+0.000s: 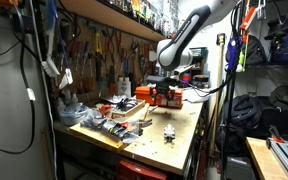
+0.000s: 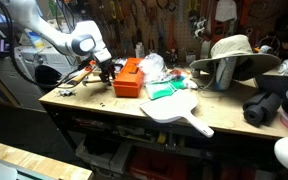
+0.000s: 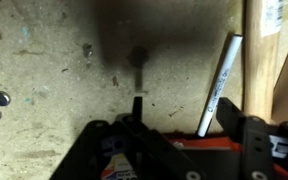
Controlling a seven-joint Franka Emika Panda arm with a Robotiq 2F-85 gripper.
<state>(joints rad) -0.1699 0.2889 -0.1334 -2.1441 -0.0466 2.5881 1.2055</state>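
Note:
My gripper (image 3: 194, 118) is open, its two dark fingers wide apart over the worn wooden bench top (image 3: 54, 60). A white marker pen (image 3: 221, 80) lies on the bench between the fingers, nearer the right one, and nothing grips it. An orange box (image 3: 199, 143) shows at the bottom edge under the gripper. In both exterior views the gripper (image 1: 164, 86) (image 2: 106, 70) hangs low at the edge of the orange box (image 1: 161, 98) (image 2: 129, 78). The pen is too small to see there.
A white paddle-shaped board (image 2: 179, 108), a green item (image 2: 164, 90), a tan hat (image 2: 234, 50) and black gear (image 2: 269, 105) lie along the bench. Clutter (image 1: 104, 115) fills its other end. Tools hang on the wall (image 1: 94, 50). A wooden strip (image 3: 262, 50) borders the pen.

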